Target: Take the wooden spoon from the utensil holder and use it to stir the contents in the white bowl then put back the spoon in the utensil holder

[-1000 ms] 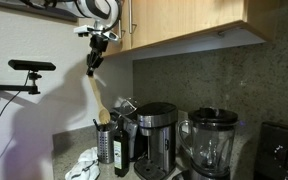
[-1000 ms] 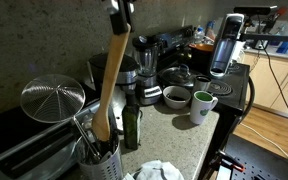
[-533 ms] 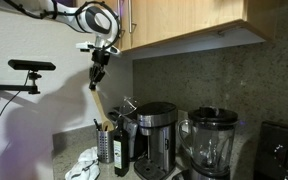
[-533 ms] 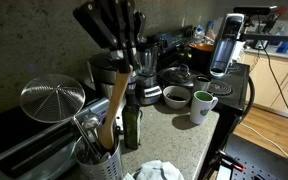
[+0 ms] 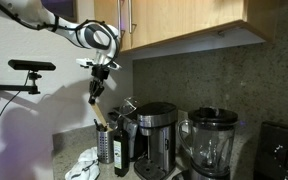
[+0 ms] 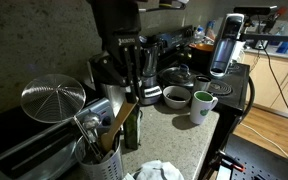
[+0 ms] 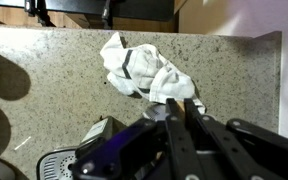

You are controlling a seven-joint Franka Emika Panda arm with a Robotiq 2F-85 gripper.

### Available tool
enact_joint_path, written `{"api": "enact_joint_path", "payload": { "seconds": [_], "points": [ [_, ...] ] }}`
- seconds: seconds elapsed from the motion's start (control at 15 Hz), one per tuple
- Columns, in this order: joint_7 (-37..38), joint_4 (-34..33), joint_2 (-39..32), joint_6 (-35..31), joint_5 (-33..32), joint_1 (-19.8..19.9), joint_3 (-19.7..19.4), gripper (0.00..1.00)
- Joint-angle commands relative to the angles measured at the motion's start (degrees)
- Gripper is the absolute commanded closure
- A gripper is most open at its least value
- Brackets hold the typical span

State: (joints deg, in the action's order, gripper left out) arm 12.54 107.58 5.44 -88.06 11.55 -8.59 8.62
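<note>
My gripper (image 5: pixel 96 90) is shut on the upper handle of the wooden spoon (image 5: pixel 100 112). It holds the spoon almost upright, tilted a little, over the silvery utensil holder (image 5: pixel 105 144). In both exterior views the spoon (image 6: pixel 120 113) has its lower end down among the utensils in the holder (image 6: pixel 100 163), with the gripper (image 6: pixel 130 72) above it. In the wrist view the jaws (image 7: pixel 182 102) are closed with pale wood between them. A bowl with a dark inside (image 6: pixel 175 96) stands further along the counter, apart from the gripper.
A dark slim bottle (image 6: pixel 132 125) stands against the holder. A crumpled white cloth (image 7: pixel 139 68) lies on the speckled counter in front. A coffee maker (image 5: pixel 156 135), a blender (image 5: pixel 212 142), a white mug (image 6: pixel 202 103) and a wire strainer (image 6: pixel 54 100) are nearby. Cabinets (image 5: pixel 184 20) hang overhead.
My gripper has come down with the spoon. The spoon's lower end has dropped from above the holder into it.
</note>
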Motion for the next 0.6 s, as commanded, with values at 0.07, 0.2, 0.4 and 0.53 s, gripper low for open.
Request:
{"api": "enact_joint_path", "payload": {
  "seconds": [0.07, 0.2, 0.4, 0.53],
  "points": [
    [-0.6, 5.3, 3.1, -2.7, 0.5, 0.3, 0.0, 0.97],
    [-0.2, 6.3, 3.4, -3.4, 0.2, 0.4, 0.0, 0.97],
    [0.0, 7.3, 4.0, -4.3, -1.1, 0.4, 0.1, 0.82],
    [0.4, 7.6, 4.5, -4.9, -2.2, 0.6, 0.1, 0.56]
  ]
}}
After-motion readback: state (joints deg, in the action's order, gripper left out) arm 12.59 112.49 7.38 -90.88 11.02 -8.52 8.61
